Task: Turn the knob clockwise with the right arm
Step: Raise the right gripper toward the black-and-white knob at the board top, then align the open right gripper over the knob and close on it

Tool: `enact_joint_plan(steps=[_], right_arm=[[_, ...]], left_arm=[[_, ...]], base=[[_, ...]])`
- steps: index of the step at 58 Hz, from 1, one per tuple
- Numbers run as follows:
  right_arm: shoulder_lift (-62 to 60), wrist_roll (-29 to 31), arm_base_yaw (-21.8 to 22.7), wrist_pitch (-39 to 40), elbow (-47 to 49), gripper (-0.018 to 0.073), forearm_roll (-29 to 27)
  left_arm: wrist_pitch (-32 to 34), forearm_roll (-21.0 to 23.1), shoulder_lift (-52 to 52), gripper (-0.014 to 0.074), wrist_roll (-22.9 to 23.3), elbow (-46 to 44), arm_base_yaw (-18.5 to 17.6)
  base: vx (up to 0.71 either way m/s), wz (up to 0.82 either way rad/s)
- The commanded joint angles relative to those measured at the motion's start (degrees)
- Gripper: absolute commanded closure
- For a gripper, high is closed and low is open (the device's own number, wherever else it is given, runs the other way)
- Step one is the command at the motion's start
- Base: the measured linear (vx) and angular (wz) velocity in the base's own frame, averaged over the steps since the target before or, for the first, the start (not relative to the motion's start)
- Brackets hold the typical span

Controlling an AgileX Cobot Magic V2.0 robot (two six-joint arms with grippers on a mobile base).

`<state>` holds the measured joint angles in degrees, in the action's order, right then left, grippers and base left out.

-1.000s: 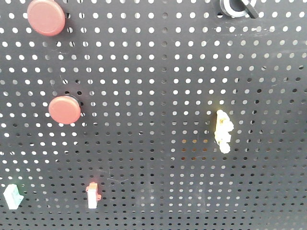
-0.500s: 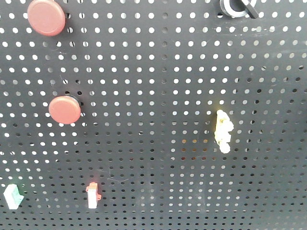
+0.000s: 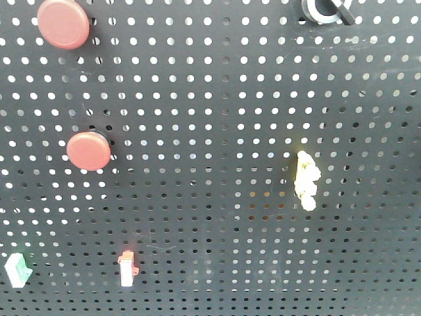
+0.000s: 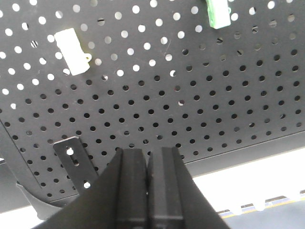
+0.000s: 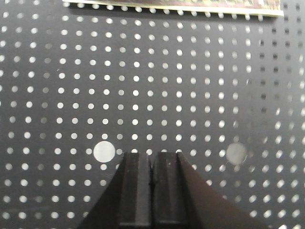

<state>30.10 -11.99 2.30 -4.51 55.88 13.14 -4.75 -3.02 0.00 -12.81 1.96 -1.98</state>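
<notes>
Three views | front: knob (image 3: pixel 323 10) mounted at pegboard (image 3: pixel 210 99) top edge near right corner, no arm beside it | left wrist: left gripper (image 4: pixel 147 176) pressed closed, empty, facing board's lower edge, likely idle | right wrist: right gripper (image 5: pixel 151 183) closed, empty, facing bare holes, knob unseen; probably must open to straddle knob's handle

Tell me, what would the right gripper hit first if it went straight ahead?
Probably the black pegboard: the right gripper points at a bare stretch between two larger holes. How far off is unclear.
</notes>
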Motion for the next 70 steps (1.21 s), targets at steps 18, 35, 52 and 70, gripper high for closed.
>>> enact_joint_plan(steps=[18, 35, 52, 70], right_arm=[[5.19, 2.69, -10.28, 1.77, 2.58, 0.0567, -2.55], [13.77, 15.46, -34.42, 0.25, 5.49, 0.0567, -2.65], [23.80, 22.35, -55.08, 0.13, 11.18, 0.0567, -0.45], [25.35, 21.47, -56.33, -12.64, 20.24, 0.0567, 13.52]], left_arm=[[4.75, 0.26, 0.62, 0.0603, 0.22, 0.92, -0.49], [4.75, 0.26, 0.62, 0.0603, 0.22, 0.92, -0.49], [4.75, 0.26, 0.62, 0.0603, 0.22, 0.92, -0.49], [4.75, 0.26, 0.62, 0.0603, 0.22, 0.92, -0.49]], base=[[0.00, 0.00], [0.00, 0.00], [0.00, 0.00], [0.00, 0.00]])
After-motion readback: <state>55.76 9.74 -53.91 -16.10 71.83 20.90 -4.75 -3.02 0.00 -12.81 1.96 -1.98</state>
